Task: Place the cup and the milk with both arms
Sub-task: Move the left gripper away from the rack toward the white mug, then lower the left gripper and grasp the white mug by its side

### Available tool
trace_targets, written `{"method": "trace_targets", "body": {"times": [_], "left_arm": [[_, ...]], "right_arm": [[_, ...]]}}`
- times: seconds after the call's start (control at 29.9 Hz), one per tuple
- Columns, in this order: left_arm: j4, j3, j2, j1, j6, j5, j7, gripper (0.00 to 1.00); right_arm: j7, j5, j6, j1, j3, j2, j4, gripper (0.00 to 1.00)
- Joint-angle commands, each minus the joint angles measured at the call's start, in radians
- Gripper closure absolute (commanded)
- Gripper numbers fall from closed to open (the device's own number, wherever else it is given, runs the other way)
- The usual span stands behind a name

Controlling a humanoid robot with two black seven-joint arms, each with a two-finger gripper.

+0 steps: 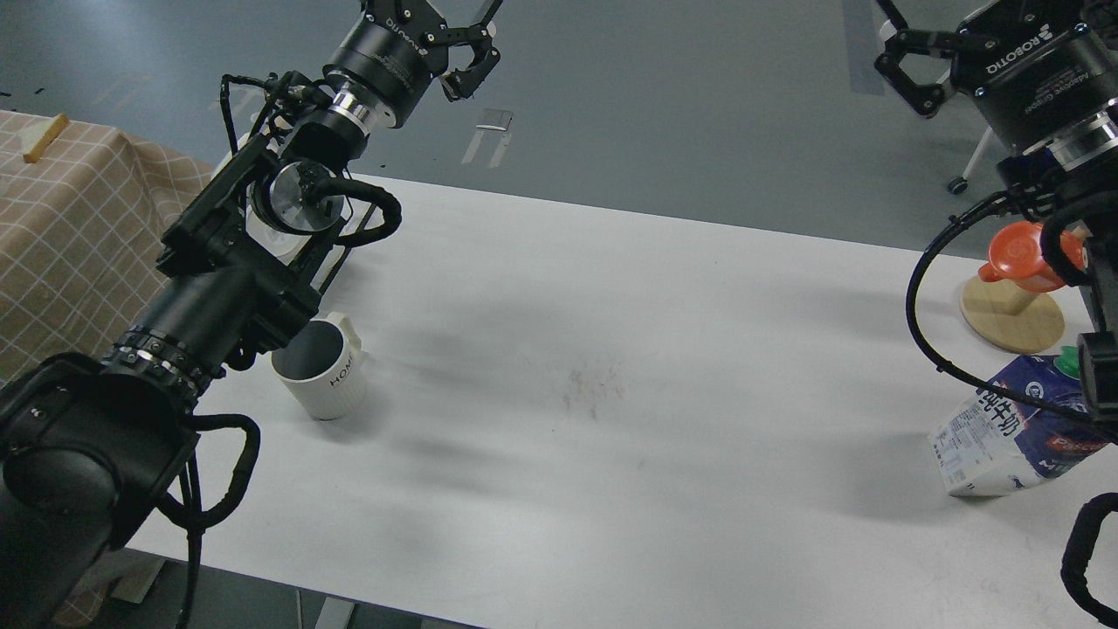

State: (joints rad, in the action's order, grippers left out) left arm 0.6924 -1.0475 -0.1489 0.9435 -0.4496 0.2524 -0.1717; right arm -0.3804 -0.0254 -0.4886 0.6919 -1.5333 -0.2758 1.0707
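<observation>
The cup (321, 377), a white ribbed mug with a dark inside and "HOME" lettering, stands upright at the left of the white table (611, 349), partly under my left forearm. The milk (1000, 432), a blue and white carton with a green cap, stands upright at the right edge, partly behind my right arm's cable. My left gripper (476, 39) is raised beyond the table's far edge, open and empty, well above the cup. My right gripper (900, 48) is raised at the top right, open and empty, far above the milk. The tips of both are cut off by the top of the view.
An orange-red cup (1024, 255) sits on a round wooden stand (1013, 319) just behind the milk. A side table with a checked beige cloth (70, 227) stands at the left. A dark wire rack (336, 255) lies behind my left arm.
</observation>
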Motion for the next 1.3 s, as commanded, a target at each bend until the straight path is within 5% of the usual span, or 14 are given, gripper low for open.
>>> {"method": "trace_targets", "body": {"times": [0.0,0.17,0.37,0.7,1.0,1.27], "left_arm": [[0.019,-0.006,0.000,-0.009,0.000,-0.002,-0.009,0.02],[0.097,0.001,-0.085,-0.064,0.002,0.001,-0.091,0.02],[0.261,0.011,-0.193,-0.192,0.049,0.011,-0.095,0.02],[0.683,0.110,-0.742,-0.429,0.035,0.045,-0.094,0.02],[0.969,0.211,-1.109,-0.514,-0.009,0.486,-0.094,0.07],[1.004,0.349,-1.144,-0.514,-0.024,1.159,-0.097,0.11]], "right_arm": [[-0.002,0.001,0.000,0.003,-0.002,-0.010,0.005,0.00],[-0.002,0.004,0.000,-0.009,-0.004,-0.051,0.023,0.00],[-0.003,0.005,0.000,-0.066,-0.016,-0.065,0.075,0.00],[-0.002,0.012,0.000,-0.129,-0.083,-0.051,0.136,0.00],[-0.002,0.015,0.000,-0.143,-0.108,-0.030,0.141,0.00],[0.000,0.016,0.000,-0.187,-0.114,0.001,0.141,0.00]]}}
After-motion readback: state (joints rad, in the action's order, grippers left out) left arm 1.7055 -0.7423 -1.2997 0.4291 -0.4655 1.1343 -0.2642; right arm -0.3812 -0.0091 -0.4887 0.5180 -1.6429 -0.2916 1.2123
